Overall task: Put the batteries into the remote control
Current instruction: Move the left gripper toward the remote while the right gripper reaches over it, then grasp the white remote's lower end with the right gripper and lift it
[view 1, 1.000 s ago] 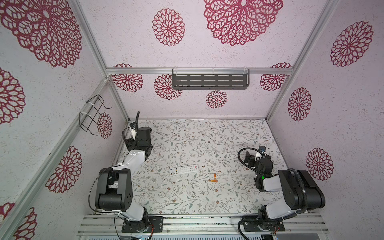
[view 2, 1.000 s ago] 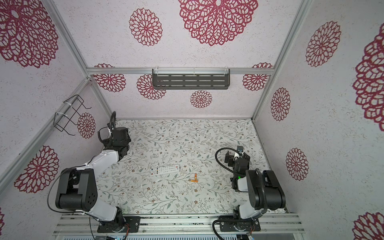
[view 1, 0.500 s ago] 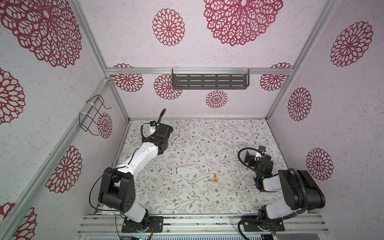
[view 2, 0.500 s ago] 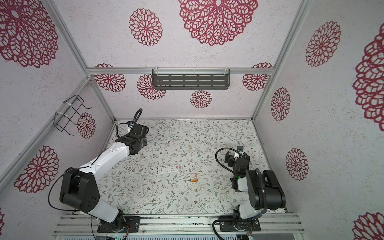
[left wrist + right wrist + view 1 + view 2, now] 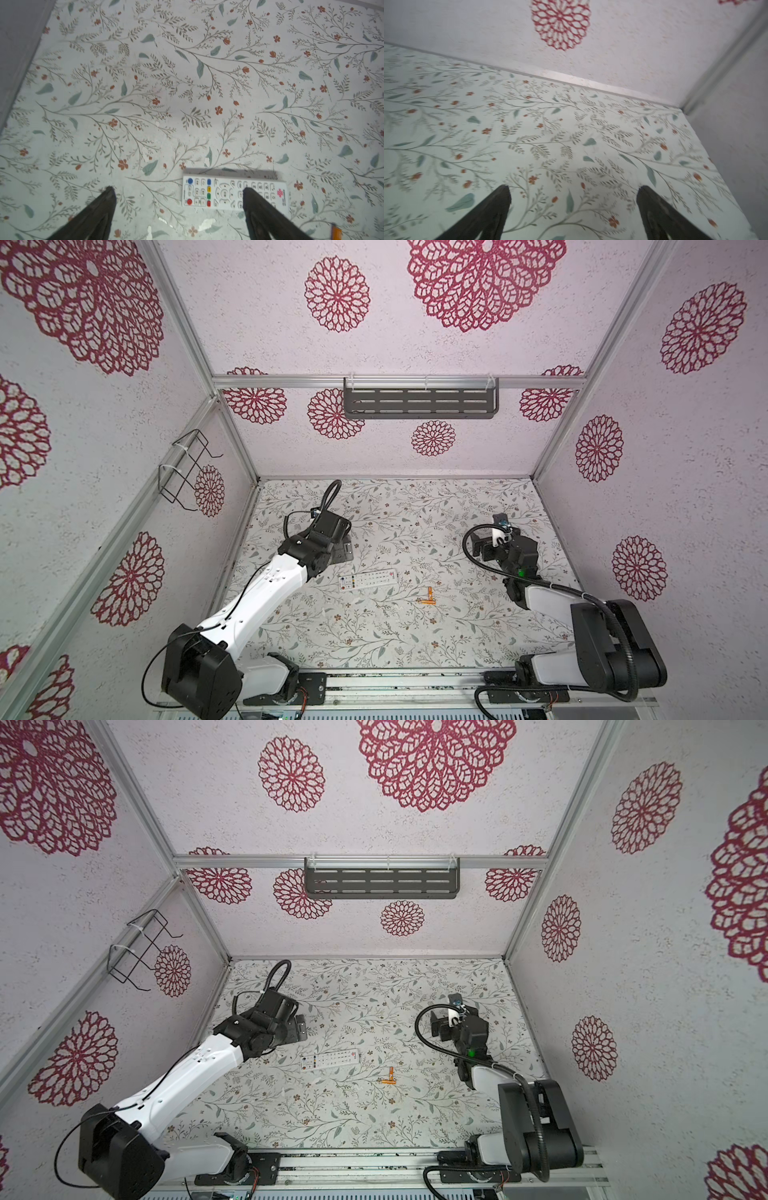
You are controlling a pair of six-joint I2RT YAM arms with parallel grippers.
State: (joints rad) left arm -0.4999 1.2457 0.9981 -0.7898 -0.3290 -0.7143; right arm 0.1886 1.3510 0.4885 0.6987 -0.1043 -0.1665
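Fingers of left arm (image 5: 97, 214) nearer remote control (image 5: 220, 193)

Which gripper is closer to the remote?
The left gripper: it hangs just beside the remote, which shows right by its open jaws in its wrist view. The right gripper is much farther off, with no remote in its wrist view.
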